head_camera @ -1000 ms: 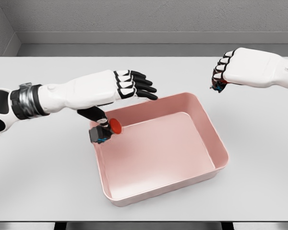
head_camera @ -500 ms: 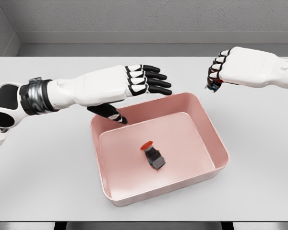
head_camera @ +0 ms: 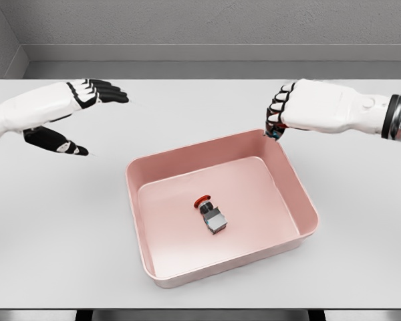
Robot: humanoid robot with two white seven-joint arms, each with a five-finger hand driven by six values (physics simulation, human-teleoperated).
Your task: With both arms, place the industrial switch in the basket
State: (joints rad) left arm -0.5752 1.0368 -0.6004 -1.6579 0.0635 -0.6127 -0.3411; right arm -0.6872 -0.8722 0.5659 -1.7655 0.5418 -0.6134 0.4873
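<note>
Lying on its side on the floor of the pink basket (head_camera: 301,200), near the middle: an industrial switch (head_camera: 211,215), red button toward the far wall, grey body toward the near one. Over the white counter (head_camera: 53,227) at far left, well clear of the basket: left hand (head_camera: 73,110), fingers stretched out, thumb spread below, holding nothing. Above the basket's far right corner: right hand (head_camera: 281,114), fingers curled tight around a small dark object with red and blue on it, mostly hidden.

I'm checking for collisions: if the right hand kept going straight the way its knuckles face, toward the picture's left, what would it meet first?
Probably the left hand's fingers: the right hand seems to pass behind the pink basket. The left hand lies ahead, though depth is unclear.
</note>
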